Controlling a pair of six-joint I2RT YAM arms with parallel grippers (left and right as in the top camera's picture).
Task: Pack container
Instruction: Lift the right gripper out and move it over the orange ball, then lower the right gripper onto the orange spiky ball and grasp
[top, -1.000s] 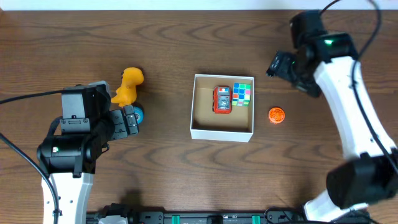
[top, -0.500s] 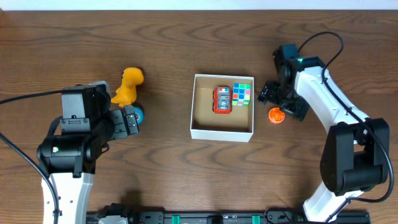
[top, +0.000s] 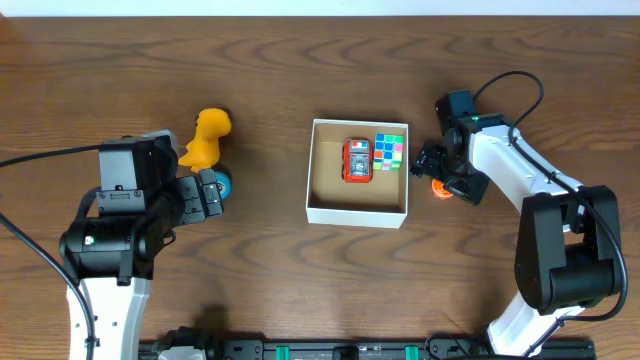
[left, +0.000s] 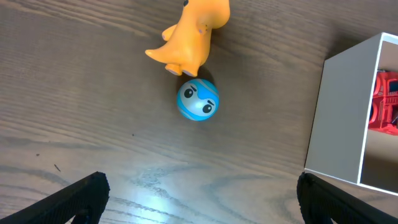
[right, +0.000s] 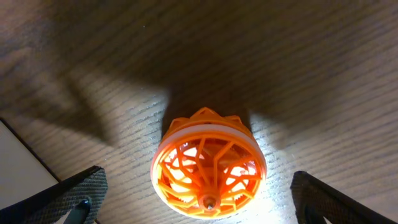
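Note:
The container (top: 357, 211) is a square white-walled box with a brown inside, in the middle of the table; its corner shows in the left wrist view (left: 348, 112). Inside lie a red toy (top: 357, 160) and a colourful cube (top: 391, 150). My right gripper (top: 438, 180) is open, low over an orange lattice top (right: 208, 163), with a finger on each side of it and not touching. My left gripper (left: 199, 199) is open and empty, just short of a blue ball with a face (left: 198, 99) and an orange dinosaur (left: 193, 34).
The ball (top: 222, 184) and dinosaur (top: 206, 138) lie left of the container on the bare wooden table (top: 300, 280). The container's wall edge (right: 25, 165) shows at the left of the right wrist view.
My right arm has swung down from the far right and lowered over the orange top, now covering most of it from above. The left arm has not moved.

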